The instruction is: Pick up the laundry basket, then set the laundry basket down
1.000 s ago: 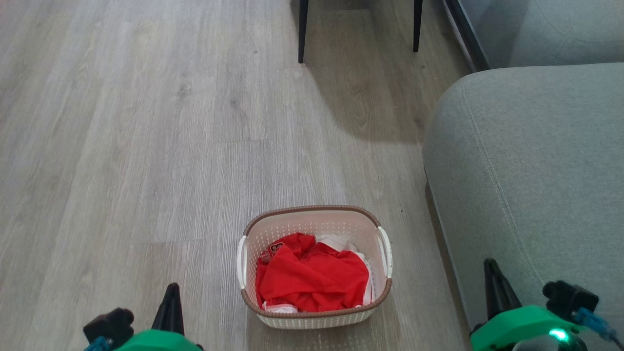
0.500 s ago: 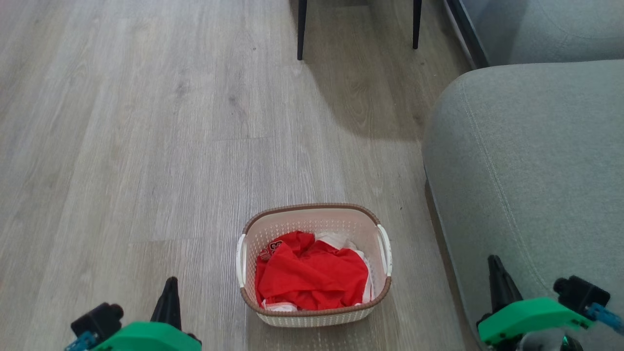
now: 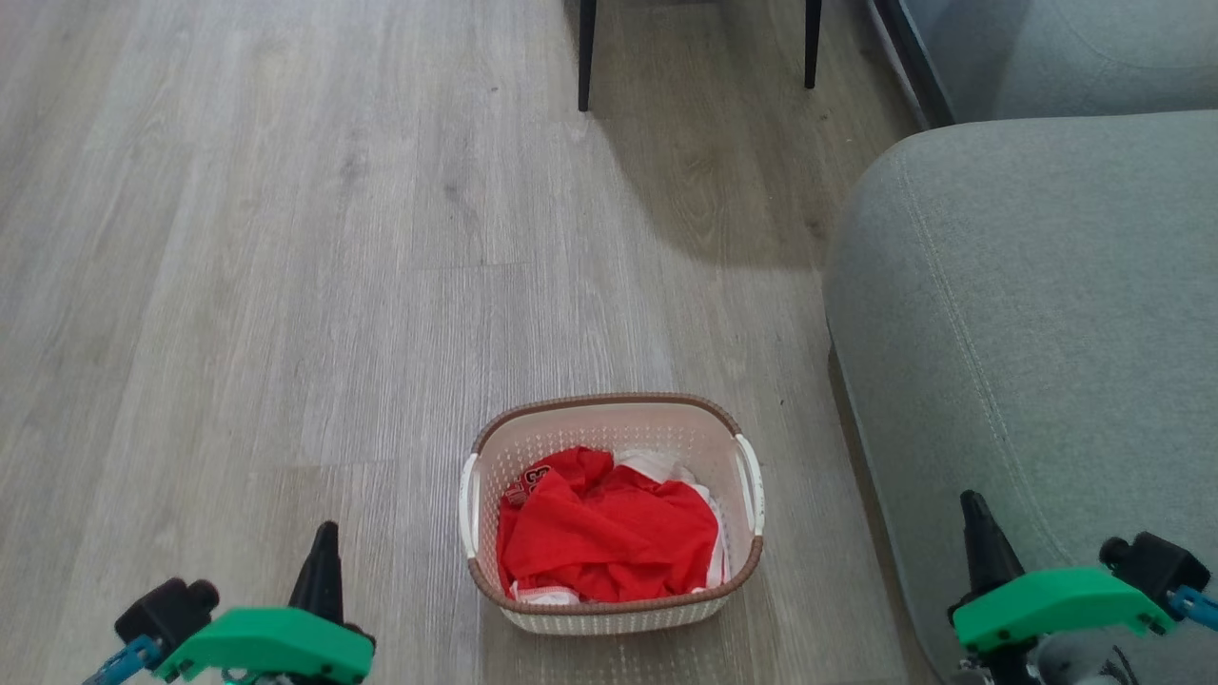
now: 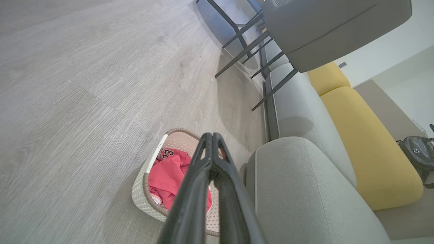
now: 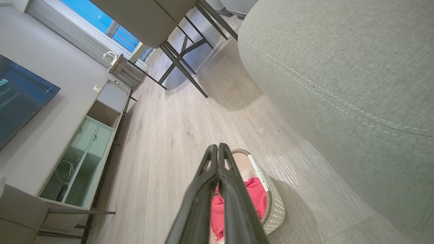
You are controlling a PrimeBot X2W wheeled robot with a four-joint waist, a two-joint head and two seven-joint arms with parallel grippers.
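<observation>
Laundry basket (image 3: 609, 620): cream, perforated walls, brown woven-look rim, 2 white side handles; upright on the wood-look floor (image 3: 285, 285), near the floor's edge along the grey sofa (image 3: 1047, 333), parted from it by a strip of bare floor. Contents: crumpled red garment (image 3: 609, 542) over white cloth (image 3: 657, 466); printed digits on the red fabric clear in the left wrist view, too small to read in the head view. Left gripper (image 3: 324, 538): low, to the basket's left, well apart from it; 2 dark fingers pressed together, nothing between them, tips meeting plainly in the left wrist view. Right gripper (image 3: 972, 509): to the basket's right, in front of the sofa; fingers likewise closed and empty, plain in the right wrist view. 2 black chair legs (image 3: 585, 57) at the floor's far end. Left wrist view, past the head view's frame: yellow cushions (image 4: 366, 142), dark bag (image 4: 418, 156). Right wrist view, likewise: wall screen (image 5: 20, 101), pale green cabinet (image 5: 84, 145), window (image 5: 101, 13).
</observation>
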